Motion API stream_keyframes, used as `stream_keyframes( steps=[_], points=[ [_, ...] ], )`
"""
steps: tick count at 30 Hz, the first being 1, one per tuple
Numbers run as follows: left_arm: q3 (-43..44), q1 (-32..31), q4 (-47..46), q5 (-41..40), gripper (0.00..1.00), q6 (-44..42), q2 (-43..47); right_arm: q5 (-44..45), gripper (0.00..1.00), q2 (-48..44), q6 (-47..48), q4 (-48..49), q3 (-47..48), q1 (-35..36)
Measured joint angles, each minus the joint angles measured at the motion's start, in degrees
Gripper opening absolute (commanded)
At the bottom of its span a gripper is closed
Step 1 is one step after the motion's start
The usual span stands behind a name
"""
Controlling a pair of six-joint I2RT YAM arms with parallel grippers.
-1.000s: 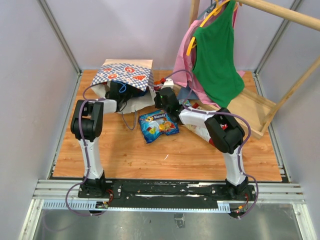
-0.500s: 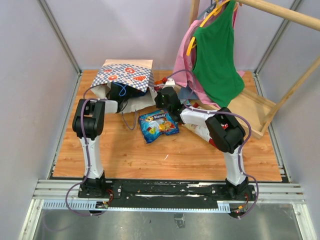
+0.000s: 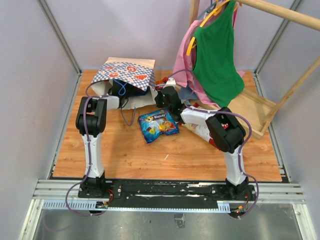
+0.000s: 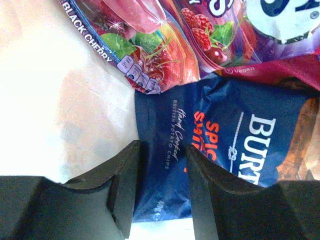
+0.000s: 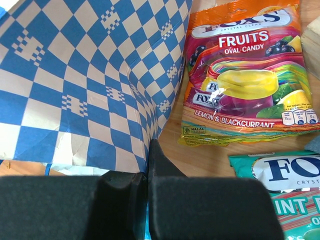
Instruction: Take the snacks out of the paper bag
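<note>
L arm [image 3: 91,117] now deeper in bag [image 3: 127,71], hiding L gripper [image 4: 162,150] from above; wrist cam shows it straddling navy packet [image 4: 240,145] inside, hold unclear; R gripper [image 5: 148,150] clenched on bag edge.

The wooden table [image 3: 150,155] carries a checked paper bag [image 3: 131,71] lying at its far left. A blue snack packet [image 3: 158,125] lies flat near the middle. Just right of the bag lie an orange fruit-candy packet [image 5: 245,75] and a green mint packet [image 5: 285,180], and a wooden rack base [image 3: 255,110] stands at the right.

Edge of the paper bag [image 5: 75,75] in the right pincer [image 5: 148,160] (jaws together), orange candy packet [image 5: 245,75] just beside.
</note>
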State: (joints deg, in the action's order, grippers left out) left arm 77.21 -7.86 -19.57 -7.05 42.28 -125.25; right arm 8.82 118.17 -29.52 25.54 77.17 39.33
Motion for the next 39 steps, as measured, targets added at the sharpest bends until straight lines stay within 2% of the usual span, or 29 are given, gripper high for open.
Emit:
stream_keyframes(
  steps=[4, 7, 10, 11, 13, 14, 18, 26, 39],
  points=[
    [3.7, 0.0, 2.6, 0.3, 0.42, -1.2, -2.0, -0.4, 0.01, 0.0, -0.2, 0.3, 0.0, -0.1],
    [4.3, -0.1, 3.5, 0.5, 0.33, -2.4, -2.2, -0.8, 0.01, 0.0, -0.3, 0.3, 0.0, -0.4],
    [4.4, -0.1, 4.0, 0.5, 0.28, -4.2, -2.2, -1.0, 0.01, 0.0, -0.5, 0.3, -0.1, -0.6],
    [4.5, -0.1, 4.3, 0.5, 0.23, -4.8, -2.2, -1.1, 0.01, 0.0, -0.6, 0.4, -0.2, -0.7],
    [5.0, -0.1, 5.5, 0.4, 0.03, -6.1, -2.2, -1.4, 0.01, -0.1, -0.7, 0.4, -0.3, -0.9],
    [5.6, -0.1, 6.7, 0.5, 0.01, -7.0, -2.2, -1.4, 0.01, -0.2, -0.8, 0.4, -0.3, -1.1],
    [7.5, -0.2, 9.9, 0.4, 0.00, -9.6, -2.4, -1.8, 0.01, -0.3, -1.2, 0.4, -0.3, -1.4],
    [6.1, -0.3, 10.3, 0.3, 0.01, -12.4, -1.0, -2.0, 0.01, -0.4, -1.9, 0.4, -0.7, -1.6],
    [-2.8, -0.3, 15.2, 3.7, 0.01, -16.7, 15.8, 2.3, 0.01, -0.5, -5.2, -1.1, -0.8, -1.6]
  ],
)
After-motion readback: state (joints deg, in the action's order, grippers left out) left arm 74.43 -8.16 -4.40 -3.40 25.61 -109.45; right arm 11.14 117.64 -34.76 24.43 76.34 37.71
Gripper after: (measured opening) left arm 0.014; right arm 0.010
